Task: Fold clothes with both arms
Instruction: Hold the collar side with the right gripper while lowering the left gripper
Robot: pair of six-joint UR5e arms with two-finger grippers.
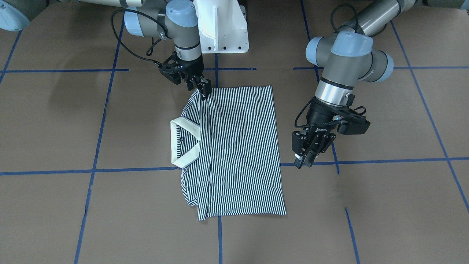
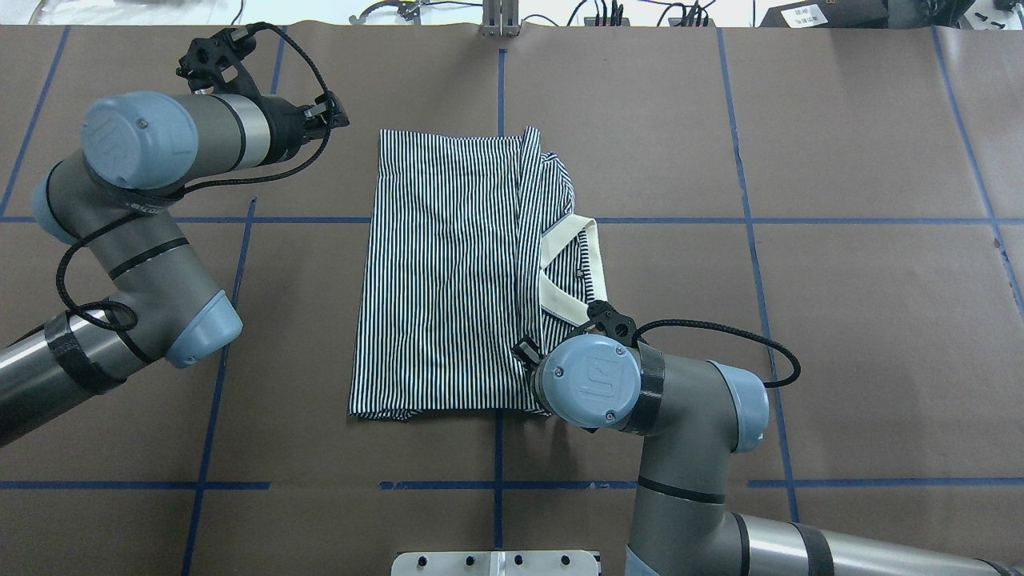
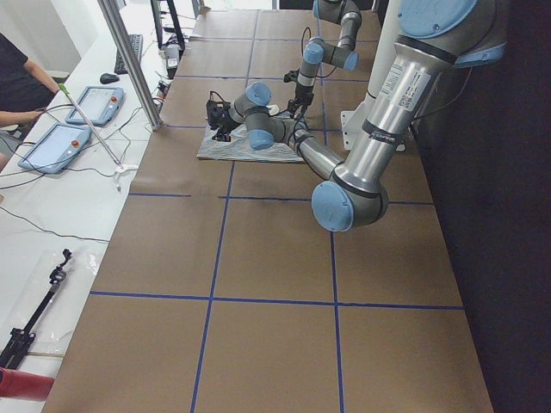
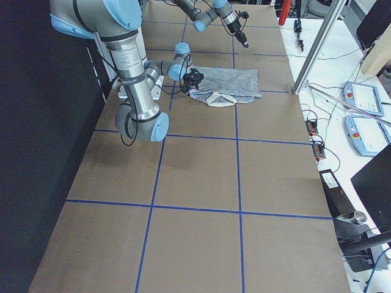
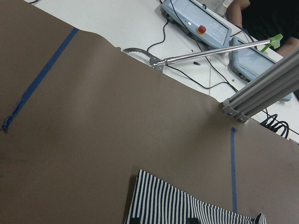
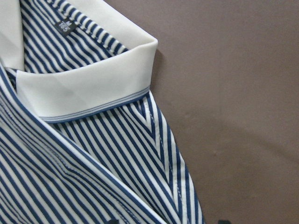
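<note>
Right gripper (image 1: 204, 91): fingertips are slightly spread in the wrist view, showing as two dark tips at the bottom edge with striped cloth between them. They are down at the shoulder corner of the polo shirt (image 1: 238, 146), on the robot-side edge. Cannot tell whether the tips touch the fabric. The right arm (image 2: 592, 380) stands almost straight up over that corner, and its wrist hides the gripper from the overhead view.

Left gripper (image 1: 305, 161): fingers are spread with nothing between them. It is raised over bare table (image 1: 384, 205), just beside the shirt's folded edge and off the cloth. The left arm (image 2: 144, 160) bends in from the robot's left.

The shirt lies flat mid-table, folded into a rough rectangle with its sides turned in. The cream collar (image 1: 185, 143) is open and points to the robot's right, the folded edge to its left. Blue tape lines (image 1: 128, 170) run under the shirt.
</note>
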